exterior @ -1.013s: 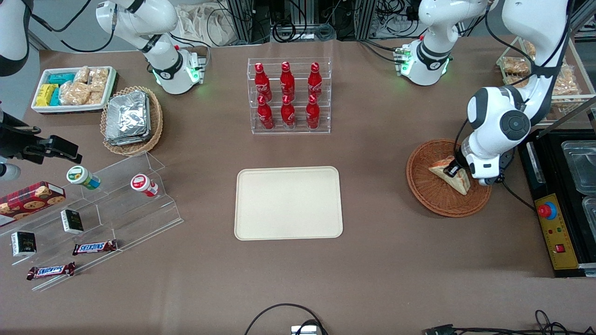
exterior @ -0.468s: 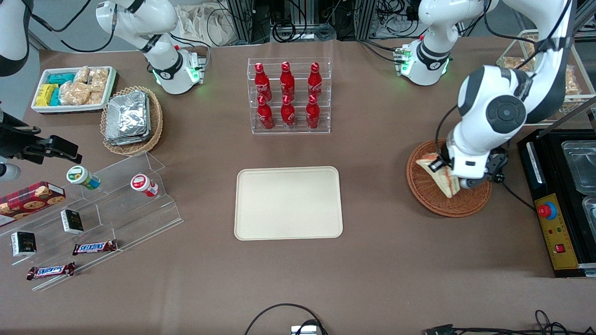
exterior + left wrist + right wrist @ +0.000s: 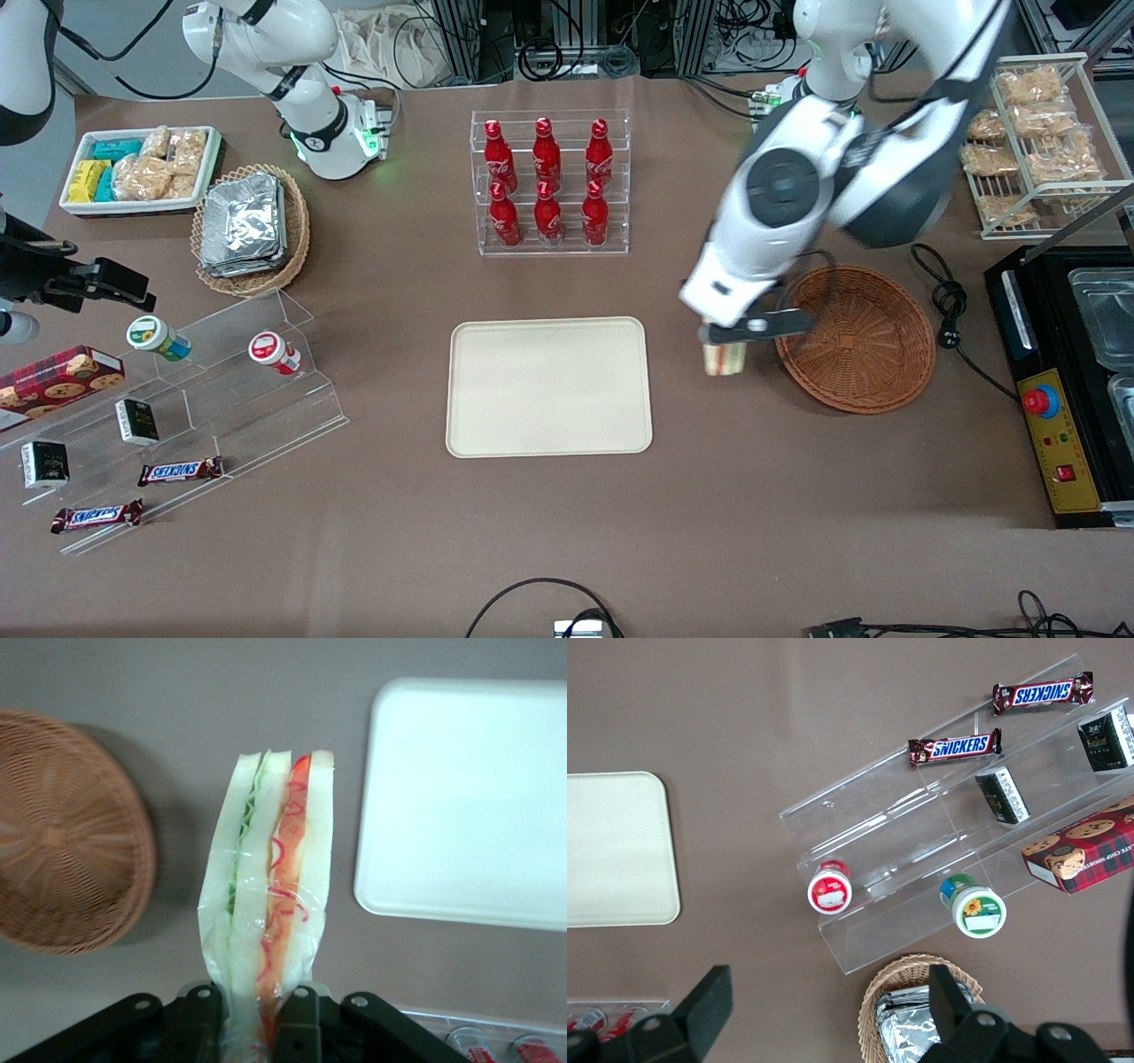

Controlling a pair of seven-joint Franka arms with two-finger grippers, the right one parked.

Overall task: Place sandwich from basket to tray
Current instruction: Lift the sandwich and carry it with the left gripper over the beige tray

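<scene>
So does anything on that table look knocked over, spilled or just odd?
Two small jars stand upright on the clear stepped display stand. Nothing looks spilled. The end effector holds the sandwich in the air between the basket and the tray.

Pretty clearly a robotics lab dressed up as a snack shop: white arm bases (image 3: 332,146) bolted onto a brown-covered table (image 3: 567,532), cable tangles along its back edge, and cola bottles (image 3: 547,182) racked (shop-style) in clear acrylic.
</scene>
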